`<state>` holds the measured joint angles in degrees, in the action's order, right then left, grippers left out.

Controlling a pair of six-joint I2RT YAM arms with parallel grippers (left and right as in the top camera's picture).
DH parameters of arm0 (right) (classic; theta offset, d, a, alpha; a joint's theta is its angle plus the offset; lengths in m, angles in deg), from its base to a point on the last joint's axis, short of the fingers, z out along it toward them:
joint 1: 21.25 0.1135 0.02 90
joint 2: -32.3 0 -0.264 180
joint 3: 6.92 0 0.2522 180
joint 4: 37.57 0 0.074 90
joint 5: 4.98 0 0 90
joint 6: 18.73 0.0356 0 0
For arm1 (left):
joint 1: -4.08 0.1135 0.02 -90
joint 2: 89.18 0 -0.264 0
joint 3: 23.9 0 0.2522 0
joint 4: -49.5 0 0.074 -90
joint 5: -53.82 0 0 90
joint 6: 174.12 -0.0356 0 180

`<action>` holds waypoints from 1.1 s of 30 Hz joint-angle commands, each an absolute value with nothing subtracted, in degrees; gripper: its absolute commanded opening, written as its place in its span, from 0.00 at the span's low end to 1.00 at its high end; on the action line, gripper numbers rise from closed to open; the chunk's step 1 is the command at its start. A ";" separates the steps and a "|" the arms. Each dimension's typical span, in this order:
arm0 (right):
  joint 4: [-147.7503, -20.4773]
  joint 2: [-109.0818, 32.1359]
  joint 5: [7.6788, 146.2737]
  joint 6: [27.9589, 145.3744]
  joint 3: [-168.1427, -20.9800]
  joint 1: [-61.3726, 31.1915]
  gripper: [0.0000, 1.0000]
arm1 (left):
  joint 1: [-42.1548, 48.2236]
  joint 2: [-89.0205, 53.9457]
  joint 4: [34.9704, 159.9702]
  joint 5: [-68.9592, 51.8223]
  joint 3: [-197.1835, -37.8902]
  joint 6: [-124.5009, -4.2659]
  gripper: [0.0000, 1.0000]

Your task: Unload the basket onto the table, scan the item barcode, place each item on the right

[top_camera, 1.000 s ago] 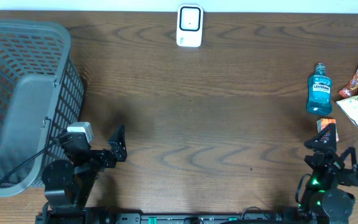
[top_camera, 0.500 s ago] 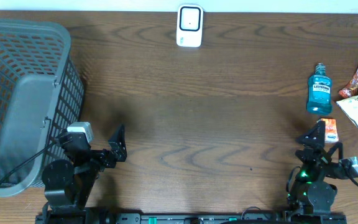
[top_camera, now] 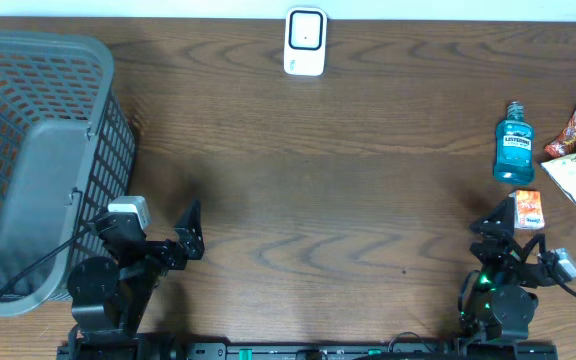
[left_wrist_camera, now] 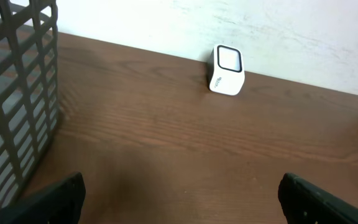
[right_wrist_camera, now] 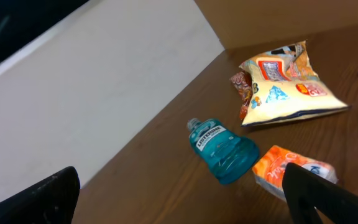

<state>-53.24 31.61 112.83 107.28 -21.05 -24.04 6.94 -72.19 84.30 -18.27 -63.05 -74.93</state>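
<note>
Since a second ago, the right gripper [top_camera: 501, 216] has swung left, uncovering the orange packet [top_camera: 529, 208] just nearside of the mouthwash bottle [top_camera: 514, 145]. Both it and the left gripper [top_camera: 190, 230] gape wide, empty. The scanner [top_camera: 305, 42] stands far left of that bottle.

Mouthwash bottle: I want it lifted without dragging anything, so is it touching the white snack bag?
Apart. The right wrist view shows bare wood between the mouthwash bottle and the white snack bag; overhead shows the same gap.

Blue mouthwash bottle [right_wrist_camera: 224, 154] lying on a wooden table [right_wrist_camera: 160, 190], an orange packet [right_wrist_camera: 291, 171] just beside it, a snack bag [right_wrist_camera: 288, 84] near.
</note>
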 commanded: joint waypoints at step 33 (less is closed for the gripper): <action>-55.21 32.00 90.19 76.33 -21.00 -24.17 0.99 | 6.80 -72.39 84.24 -17.75 -63.00 -74.80 0.99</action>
<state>-54.79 31.61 91.35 77.27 -21.05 -24.04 6.94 -72.21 84.32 -18.27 -63.05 -74.93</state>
